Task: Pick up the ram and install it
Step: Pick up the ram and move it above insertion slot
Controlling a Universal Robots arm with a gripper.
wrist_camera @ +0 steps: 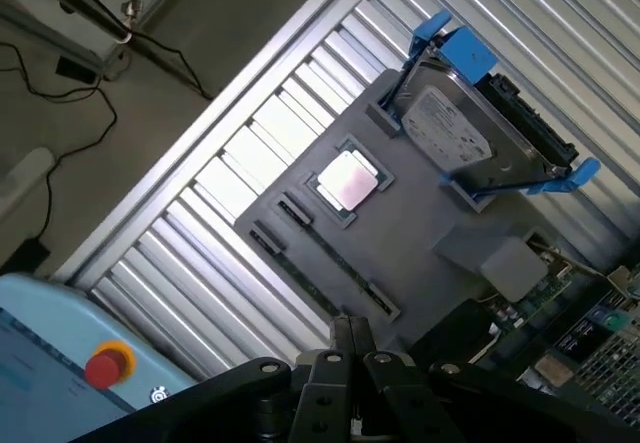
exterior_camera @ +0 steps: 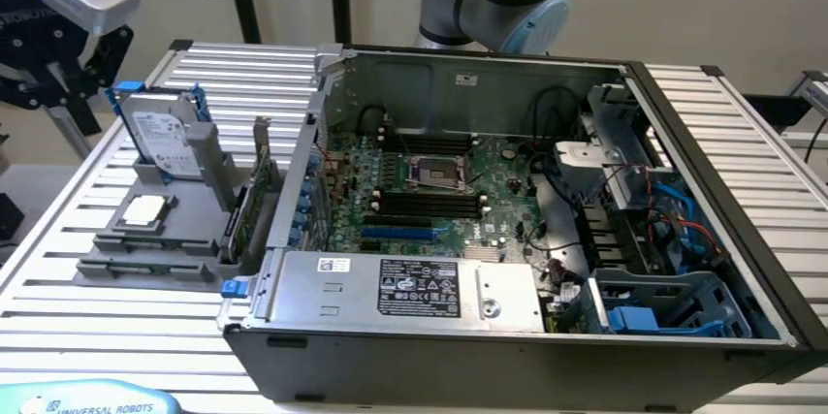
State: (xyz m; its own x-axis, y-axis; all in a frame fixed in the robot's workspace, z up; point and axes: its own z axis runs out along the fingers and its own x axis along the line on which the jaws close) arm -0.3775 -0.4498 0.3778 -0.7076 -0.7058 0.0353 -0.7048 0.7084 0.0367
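Hand (wrist_camera: 350, 327) with fingers drawn narrow, gripping nothing, above gray holder (wrist_camera: 420, 213) on slatted desk (wrist_camera: 225, 178); ram (exterior_camera: 145, 266) on edge in holder slot beside processor chip (wrist_camera: 347, 179)

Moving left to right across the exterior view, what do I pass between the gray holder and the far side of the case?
Hard drive → expansion card → processor socket → blue cables.

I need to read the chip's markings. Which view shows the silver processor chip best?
The wrist view: it looks nearly straight down on the processor chip. The exterior view shows it at a slant, on the grey holder.
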